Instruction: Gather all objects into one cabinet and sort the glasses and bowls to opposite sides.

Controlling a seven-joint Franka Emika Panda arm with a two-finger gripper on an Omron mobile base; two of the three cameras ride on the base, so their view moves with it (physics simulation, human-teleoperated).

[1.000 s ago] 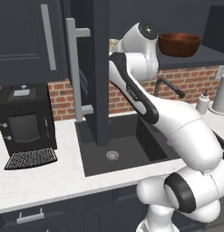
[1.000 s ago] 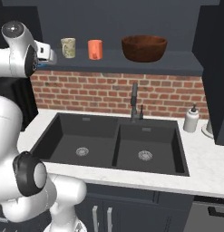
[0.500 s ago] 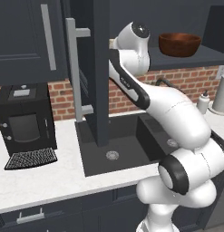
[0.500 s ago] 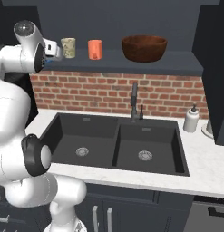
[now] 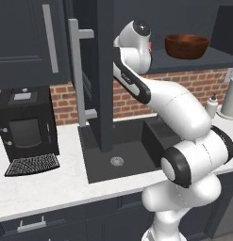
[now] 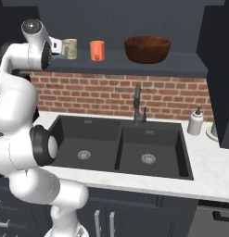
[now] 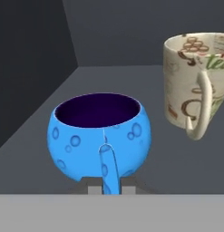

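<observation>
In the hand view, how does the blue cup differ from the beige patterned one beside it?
The blue cup is squat and rounded with raised bubble spots and a dark purple inside; the beige cup is taller and straight-walled with printed brown motifs and a pale inside. The blue cup is nearer the camera. Both are upright, the beige one on the dark shelf and the blue one in the gripper, each with a handle.

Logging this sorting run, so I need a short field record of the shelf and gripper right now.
shelf order, right base view: beige cup, orange tumbler, brown bowl
blue cup: in the gripper, upright, close before the hand camera
beige cup handle: faces the camera
gripper state: holding the blue cup
cabinet door: open
</observation>
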